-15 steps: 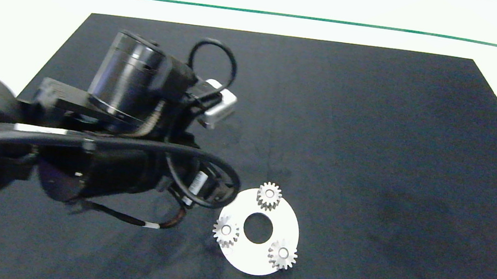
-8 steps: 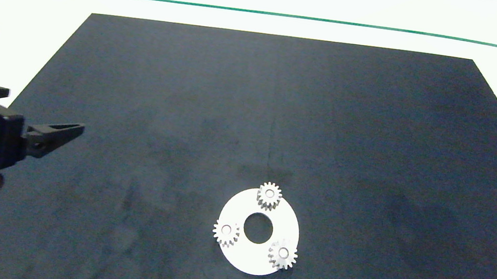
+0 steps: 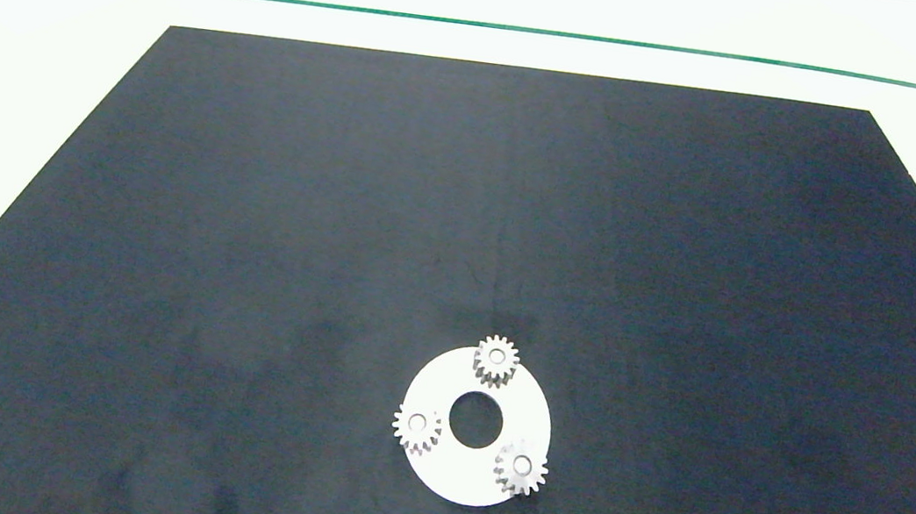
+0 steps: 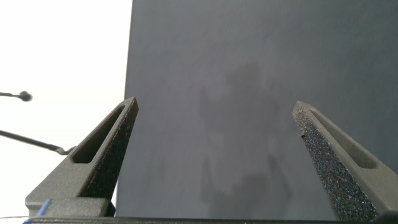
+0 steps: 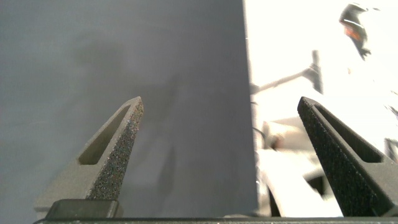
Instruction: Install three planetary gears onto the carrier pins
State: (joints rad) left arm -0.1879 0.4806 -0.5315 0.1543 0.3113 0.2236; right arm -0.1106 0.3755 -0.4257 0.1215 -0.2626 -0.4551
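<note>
flat white round disc (image 3: 473, 476) on matte black mat (image 3: 343, 189) | three toothed silvery metal gears (image 3: 496, 360) seated on pins | wrist views only: left gripper (image 4: 214, 115), right gripper (image 5: 221, 109) spread wide, empty

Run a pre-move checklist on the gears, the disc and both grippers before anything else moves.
1. Three planetary gears on the white disc: far gear, left gear, right gear. Ok.
2. Each gear's hole shows a light centre, as if a carrier pin fills it; full seating depth: cannot tell.
3. Loose gears on the black mat: none seen. Ok.
4. Left gripper open, holding nothing, over the mat's edge. Ok.
5. Right gripper open, holding nothing, over the mat's other edge. Ok.
6. Both arms away from the disc in the head view. Ok.
</note>
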